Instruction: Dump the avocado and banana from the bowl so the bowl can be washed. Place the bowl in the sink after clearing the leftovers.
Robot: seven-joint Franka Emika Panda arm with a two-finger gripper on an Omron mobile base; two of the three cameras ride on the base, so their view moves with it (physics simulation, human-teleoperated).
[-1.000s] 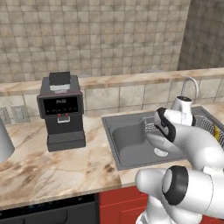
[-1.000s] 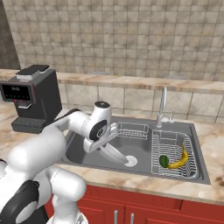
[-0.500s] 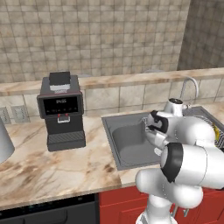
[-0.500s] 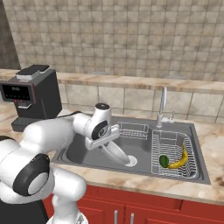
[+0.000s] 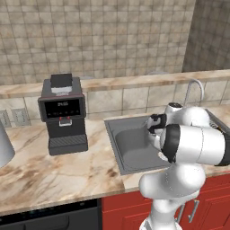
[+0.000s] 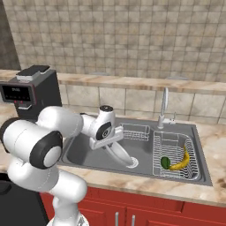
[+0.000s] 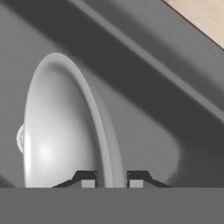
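My end effector (image 7: 112,178) is pinched shut on the bowl (image 7: 57,127) rim, inside the sink (image 6: 88,156); it looks rigid, smooth, probably slippery.

Even, soft rendered light fills all three pictures without glare or blur, leaving a bright sheen on the bowl (image 7: 57,131) just above the claw (image 7: 112,178) and a broad dark shadow across the sink (image 7: 175,131) wall beyond it.

smooth glossy bowl (image 7: 61,127), matt metal sink (image 7: 144,87)
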